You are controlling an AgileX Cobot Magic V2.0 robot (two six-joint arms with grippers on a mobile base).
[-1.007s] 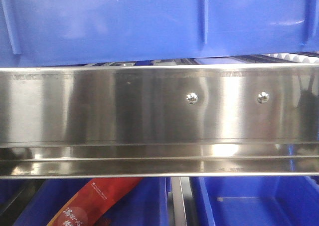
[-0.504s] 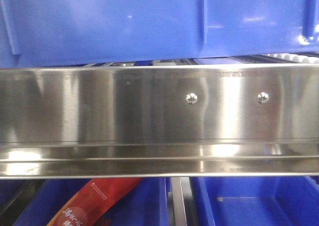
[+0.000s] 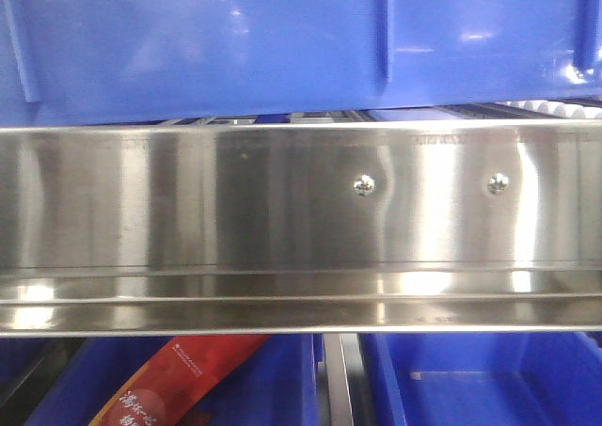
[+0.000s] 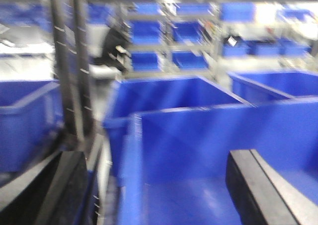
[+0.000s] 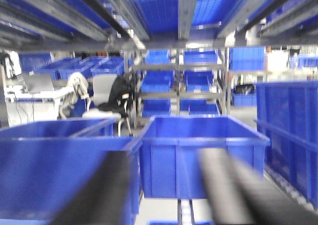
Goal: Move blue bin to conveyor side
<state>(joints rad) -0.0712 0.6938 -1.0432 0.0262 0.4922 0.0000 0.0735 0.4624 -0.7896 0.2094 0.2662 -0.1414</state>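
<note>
The blue bin (image 3: 235, 40) fills the top of the front view, its ribbed glossy side wall resting just above the steel rack rail. In the blurred left wrist view, my left gripper (image 4: 159, 190) is open and straddles the bin's side wall (image 4: 131, 165). One dark finger (image 4: 59, 190) is outside the wall and the other (image 4: 258, 190) is over the bin's inside. My right gripper (image 5: 166, 190) is open too, its blurred fingers (image 5: 99, 190) holding nothing, with a blue crate wall (image 5: 44, 170) close on its left. The conveyor is partly in view.
A shiny stainless-steel rack rail (image 3: 282, 200) with two bolt heads spans the front view. Below it sit blue crates (image 3: 489, 379), one holding a red package (image 3: 179, 379). Another crate (image 5: 203, 150) stands ahead of the right gripper on rollers. Shelves of blue crates stand behind.
Reflections on the steel rail and glints on the bin wall have shifted slightly. The bin and the rack stay nearly where they were.
</note>
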